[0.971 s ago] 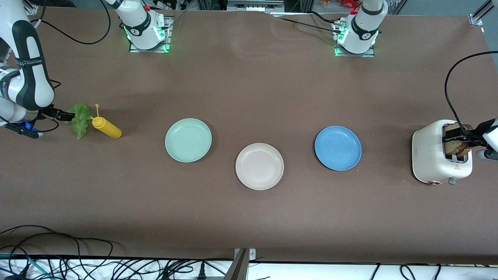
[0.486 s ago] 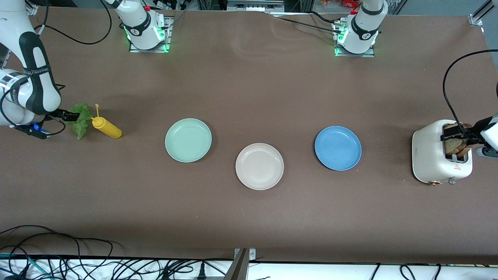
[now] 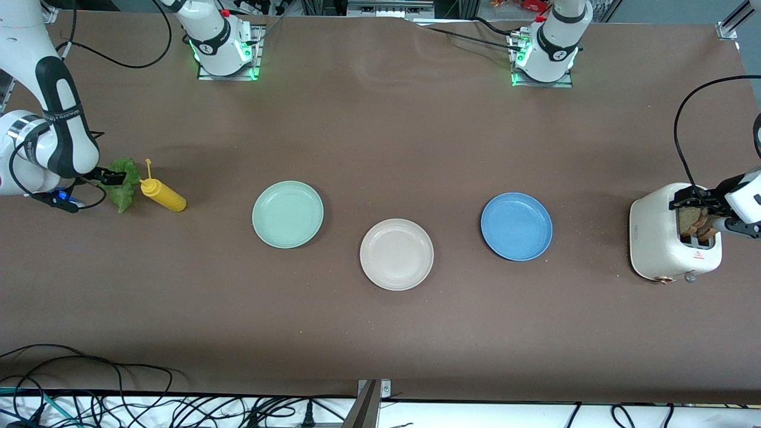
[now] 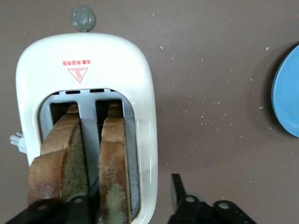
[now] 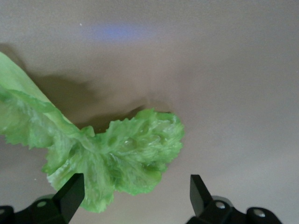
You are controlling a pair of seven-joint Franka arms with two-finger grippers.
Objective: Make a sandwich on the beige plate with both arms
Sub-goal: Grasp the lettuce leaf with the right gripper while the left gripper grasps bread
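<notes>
The beige plate (image 3: 396, 254) lies nearest on the brown desk (image 3: 380, 333), round, shallow, matt and bare, so no part of the sandwich is on it yet.

A little farther back, at the left arm's end, stands the toaster (image 3: 654, 238), a rounded cream shell with two slots. Each slot holds a bread slice (image 4: 112, 177), brown and speckled with a darker crust, standing upright. Over the last second the left pincer (image 3: 695, 204) has sunk onto the top of the toaster. In the left wrist view its fingers (image 4: 180, 189) are apart and straddle the slice in the slot nearer the blue plate, with nothing clamped yet. That looks like the start of the first bread pick.

The blue plate (image 3: 516, 226) and mint plate (image 3: 288, 214) flank the beige one, each slightly farther back, both smooth and empty.

Farther still, at the right arm's end, a yellow squeeze bottle (image 3: 163, 196) lies on its side just beside the lettuce (image 3: 123, 185), a ruffled, glossy green leaf. The right arm has edged toward the leaf, and the right pincer (image 3: 114, 176) is now at its edge, jaws spread wide around the frilled tip and not yet gripping it. Both arms seem poised to close.
</notes>
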